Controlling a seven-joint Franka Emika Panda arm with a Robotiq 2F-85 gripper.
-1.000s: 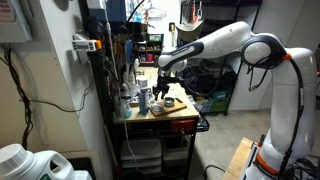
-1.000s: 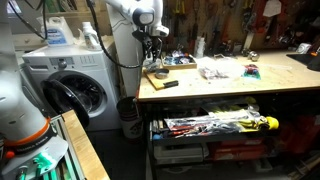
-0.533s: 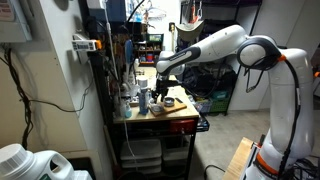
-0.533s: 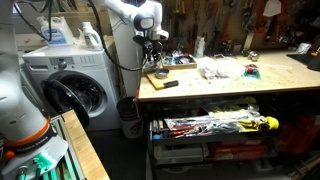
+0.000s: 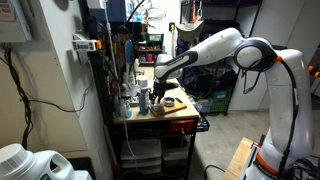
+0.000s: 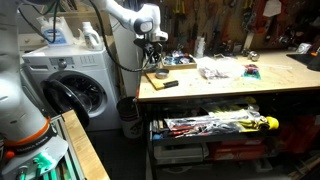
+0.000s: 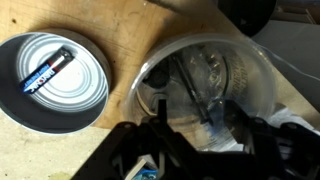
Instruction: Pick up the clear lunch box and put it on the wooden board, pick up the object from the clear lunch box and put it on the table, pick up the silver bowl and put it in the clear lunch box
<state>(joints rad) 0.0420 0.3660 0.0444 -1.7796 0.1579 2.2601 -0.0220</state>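
Note:
The clear lunch box (image 7: 210, 75), round and see-through, stands on the wooden board (image 7: 120, 35). A thin dark object (image 7: 190, 85) seems to lie inside it. The silver bowl (image 7: 85, 95) sits on the board to its left with a blue-and-black battery (image 7: 45, 72) in it. My gripper (image 7: 198, 118) hangs right over the lunch box, jaws apart, with both fingertips just above its rim. In both exterior views the gripper (image 5: 160, 92) (image 6: 155, 62) is low over the board (image 5: 175, 111) at the end of the table (image 6: 230, 88).
Bottles and tools (image 5: 135, 100) stand beside the board. Loose items and bags (image 6: 225, 70) lie further along the bench. A washing machine (image 6: 70, 85) stands beside the table end. Shelves with drawers (image 6: 210, 130) sit below the top.
The arm has shifted slightly and lowered the gripper a little towards the board. The objects on the board have not visibly moved.

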